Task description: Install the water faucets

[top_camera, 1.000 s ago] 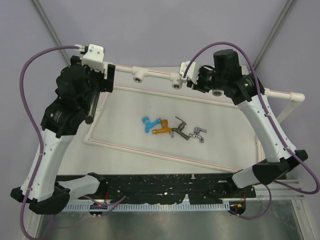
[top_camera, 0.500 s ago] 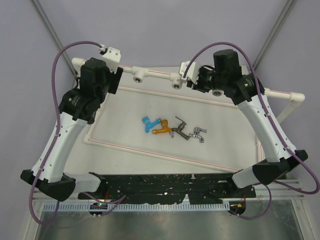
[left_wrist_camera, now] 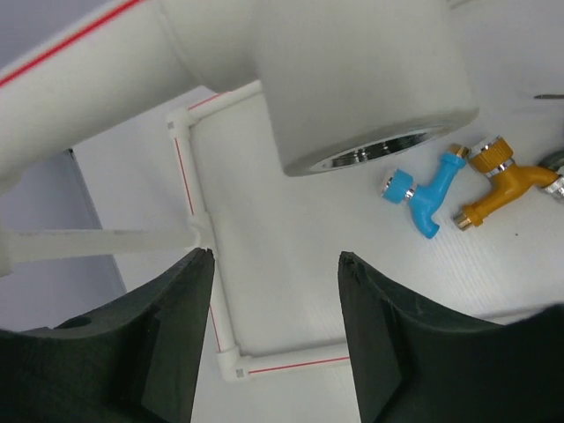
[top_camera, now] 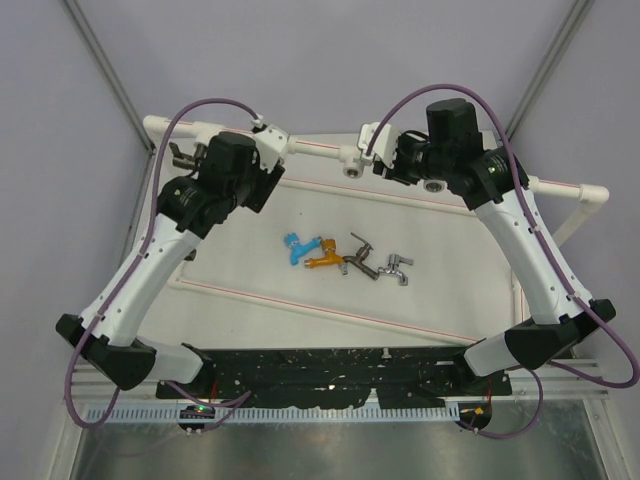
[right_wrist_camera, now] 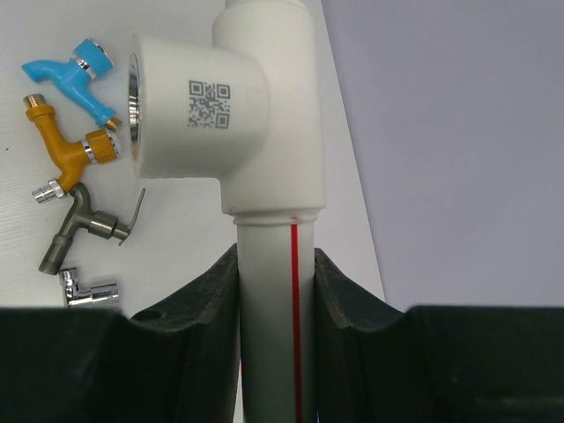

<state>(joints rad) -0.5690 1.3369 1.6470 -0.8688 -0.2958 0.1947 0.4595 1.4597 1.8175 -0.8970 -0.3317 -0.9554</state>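
1. The blue faucet (top_camera: 292, 247), orange faucet (top_camera: 322, 259), dark metal faucet (top_camera: 357, 256) and chrome faucet (top_camera: 397, 268) lie loose in a row mid-way across the white board (top_camera: 450, 250); none is installed.
2. The larger dark-grey faucet (top_camera: 180, 152) appears seated at the left end of the pipe frame (top_camera: 320, 148); full seating cannot be confirmed.
3. Estimated progress: one of five fitted, four remaining.
4. The left gripper (left_wrist_camera: 275, 264) sits near an empty socket (left_wrist_camera: 379, 157), jaws apart, holding nothing.
5. The right gripper (right_wrist_camera: 276, 264) clamps the pipe frame.

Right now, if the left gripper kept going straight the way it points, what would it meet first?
Probably the white pipe socket, which looms just ahead of the open left gripper, a little right of its centre line. Depth is unclear: if it slipped under, the white sheet comes next.
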